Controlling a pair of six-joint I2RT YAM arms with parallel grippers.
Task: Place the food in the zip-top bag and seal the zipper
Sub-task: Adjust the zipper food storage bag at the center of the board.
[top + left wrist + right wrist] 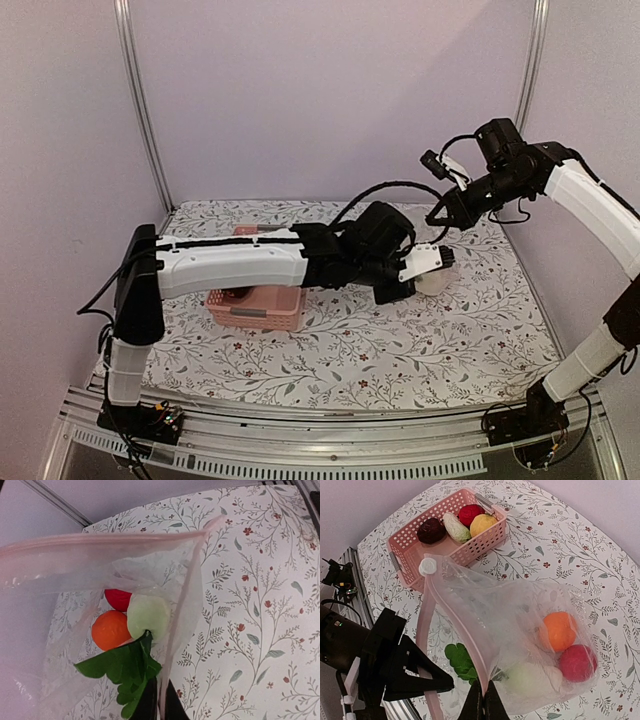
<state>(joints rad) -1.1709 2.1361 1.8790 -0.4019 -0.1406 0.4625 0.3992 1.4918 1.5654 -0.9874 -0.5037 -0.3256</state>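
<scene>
L tool point(160, 692): tips pressed together at green leaves point(125, 667) in the bag mouth; whether it pinches leaf or film, can't tell. R tool point(483, 695) pinches bag point(515, 615) film. Bag is mid-desk point(450, 340), toward the right edge. Basket point(405, 555) sits left of centre w/ purple piece point(431, 530), pale veg point(456, 527), yellow one point(481, 524), red one point(470, 514). In bag: radish point(148, 615), orange point(111, 629), red ball point(117, 598).

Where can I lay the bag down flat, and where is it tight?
Bare cloth runs along the near edge in front of the pink basket, widest toward the right corner. Crowded: mid-table, around the left gripper and zip-top bag.
</scene>
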